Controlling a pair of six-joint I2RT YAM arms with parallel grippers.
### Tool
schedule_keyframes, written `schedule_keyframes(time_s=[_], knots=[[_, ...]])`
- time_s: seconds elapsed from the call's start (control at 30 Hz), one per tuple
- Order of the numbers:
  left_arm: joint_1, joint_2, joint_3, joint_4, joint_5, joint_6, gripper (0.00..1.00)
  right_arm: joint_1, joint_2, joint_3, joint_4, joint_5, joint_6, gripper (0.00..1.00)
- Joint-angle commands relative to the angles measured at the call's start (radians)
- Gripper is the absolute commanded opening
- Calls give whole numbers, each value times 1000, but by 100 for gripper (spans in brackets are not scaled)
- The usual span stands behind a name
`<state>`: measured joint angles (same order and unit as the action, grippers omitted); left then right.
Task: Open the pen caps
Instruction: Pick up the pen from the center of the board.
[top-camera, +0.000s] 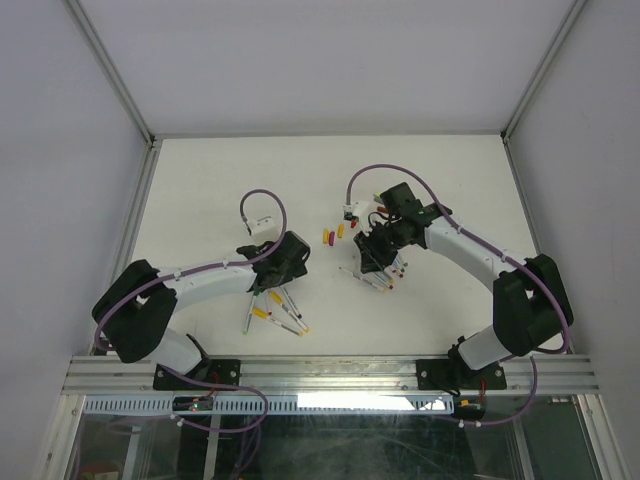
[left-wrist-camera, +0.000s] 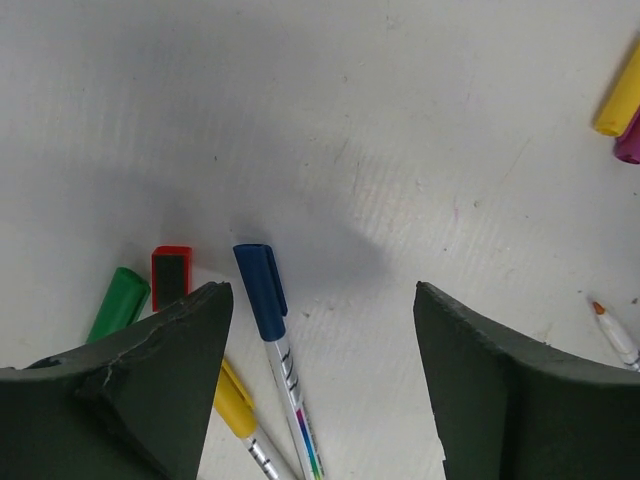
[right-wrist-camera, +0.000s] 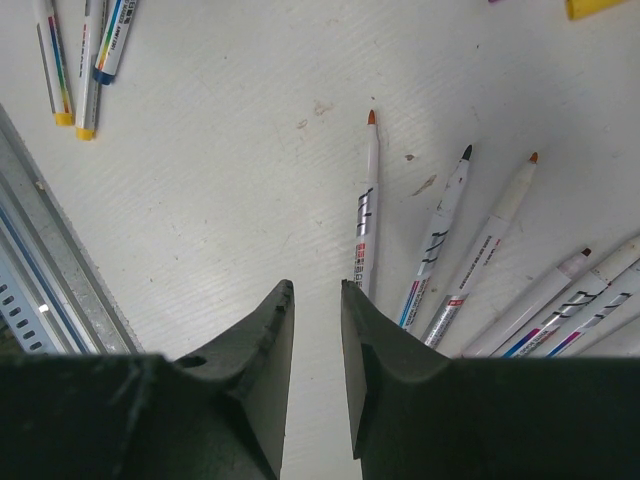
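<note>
Counter: white surface carrying two groups of pens, with loose pen caps between them.
Blue cap: seated on its pen, lying in the gap between the left jaws, nearer the finger on the picture's left.
Red cap: seated on its pen, just past the tip of that same finger.
Green cap: beside the red cap and partly hidden by the finger; whether a pen is in it cannot be told.
Capped yellow pen: next to the blue one, its top tucked under the finger's edge.
Far yellow cap and purple cap: at the right edge of the left wrist view, well apart from the jaws.
Left jaws: wide apart, gripping nothing.
Left arm: forearm running rightward from its base, wrist tipped down over the capped pens.
Right jaws: a narrow slit apart, nothing in it.
Bare-tipped pens: fanned ahead and right of the right jaws; the orange-tipped pen lies nearest, its barrel just beside one finger.
Right arm: elbow raised at the right, forearm angled inward, wrist pointing down over that fan.
</note>
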<state>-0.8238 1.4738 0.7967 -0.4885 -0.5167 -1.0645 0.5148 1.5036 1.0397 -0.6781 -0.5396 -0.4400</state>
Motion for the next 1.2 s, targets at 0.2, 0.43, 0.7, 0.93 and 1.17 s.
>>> schedule_keyframes(time_s=[0.2, 0.43, 0.7, 0.93, 1.17], knots=[[-2, 47, 49, -23, -20, -18, 58, -4, -31, 34, 12, -26, -16, 28], [-3, 106, 82, -51, -18, 0, 47, -4, -34, 34, 11, -26, -14, 28], [-4, 149, 130, -45, 9, 43, 23, -4, -30, 31, 14, -46, -7, 28], [-2, 136, 144, 41, 57, 74, 10, -6, -6, -9, 126, -178, 112, 31], [-2, 54, 97, 172, 96, 73, 3, -16, -63, -172, 433, -318, 276, 53]])
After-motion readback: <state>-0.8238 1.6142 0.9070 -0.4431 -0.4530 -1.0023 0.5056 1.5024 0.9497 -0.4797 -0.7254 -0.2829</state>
